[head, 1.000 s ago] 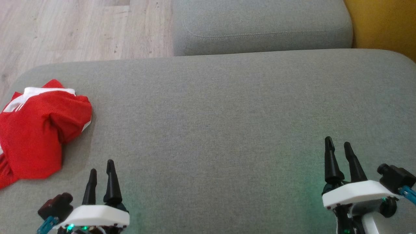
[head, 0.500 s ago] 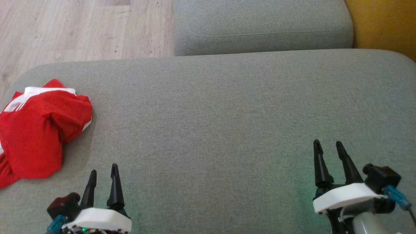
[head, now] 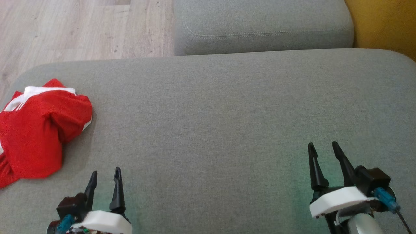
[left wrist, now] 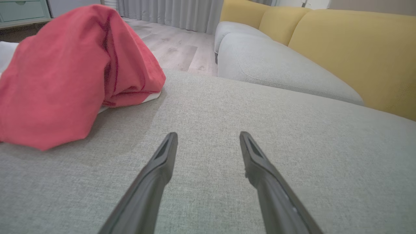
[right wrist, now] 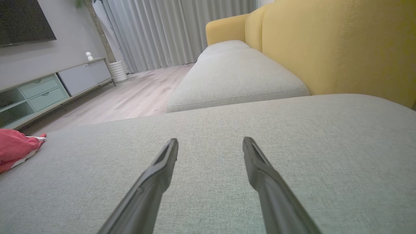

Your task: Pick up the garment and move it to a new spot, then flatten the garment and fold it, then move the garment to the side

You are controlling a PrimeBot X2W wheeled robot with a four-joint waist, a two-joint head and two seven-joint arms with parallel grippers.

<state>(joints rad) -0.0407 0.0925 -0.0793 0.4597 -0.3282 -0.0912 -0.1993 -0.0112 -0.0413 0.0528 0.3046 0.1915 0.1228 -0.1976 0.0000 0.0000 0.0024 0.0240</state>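
Note:
A crumpled red garment (head: 35, 130) with white trim lies bunched at the far left edge of the grey cushion (head: 211, 113). It bulks large at the upper left in the left wrist view, garment (left wrist: 65, 71), and peeks in at the left edge of the right wrist view, garment (right wrist: 16, 148). My left gripper (head: 105, 174) hovers open over the cushion near the front edge, just right of the garment and apart from it. Far to the right, my right gripper (head: 323, 148) is open too, with nothing between its fingers.
A second grey cushion (head: 263, 26) lies beyond the first, with a yellow sofa back (head: 383, 26) at the right. Wooden floor (head: 81, 29) runs off to the far left. A low cabinet (right wrist: 48, 87) and curtains (right wrist: 169, 32) stand across the room.
Both grippers have drawn back toward the near edge of the cushion, the right one also shifting left. Their fingers have stayed wide open. The garment has not moved.

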